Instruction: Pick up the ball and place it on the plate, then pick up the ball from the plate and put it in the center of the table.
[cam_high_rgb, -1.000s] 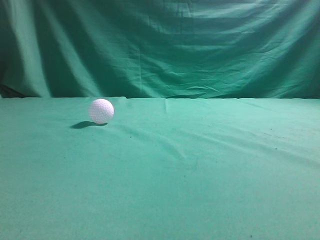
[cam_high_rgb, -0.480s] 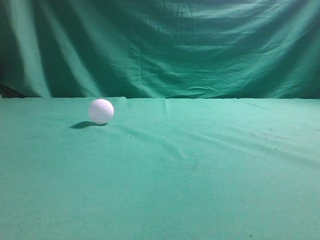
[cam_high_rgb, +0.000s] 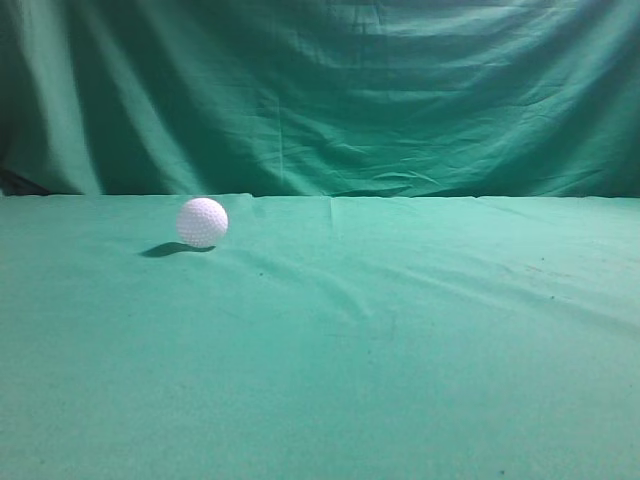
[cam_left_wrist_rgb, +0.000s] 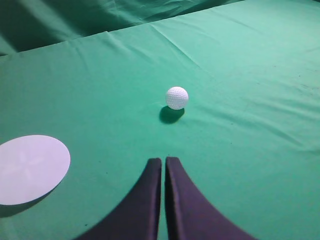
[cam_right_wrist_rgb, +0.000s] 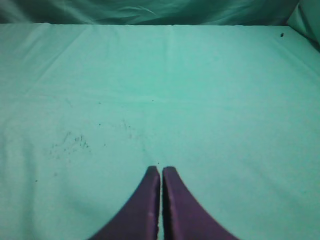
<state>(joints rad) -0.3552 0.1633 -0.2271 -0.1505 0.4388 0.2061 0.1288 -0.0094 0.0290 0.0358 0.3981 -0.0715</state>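
Ball (cam_high_rgb: 202, 222): on table (cam_high_rgb: 400, 360), near far edge, left.
Plate (cam_left_wrist_rgb: 30, 167): well apart from ball.
Left gripper (cam_left_wrist_rgb: 164, 162): jaws together, empty.
Right gripper (cam_right_wrist_rgb: 160, 171): jaws together, empty.

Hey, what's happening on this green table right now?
Nothing is being handled yet. A small white dimpled golf ball sits alone on the teal-green cloth table. The left end effector hangs shut short of it, with a flat white round plate off to one side. The right end effector is shut too, over bare cloth.
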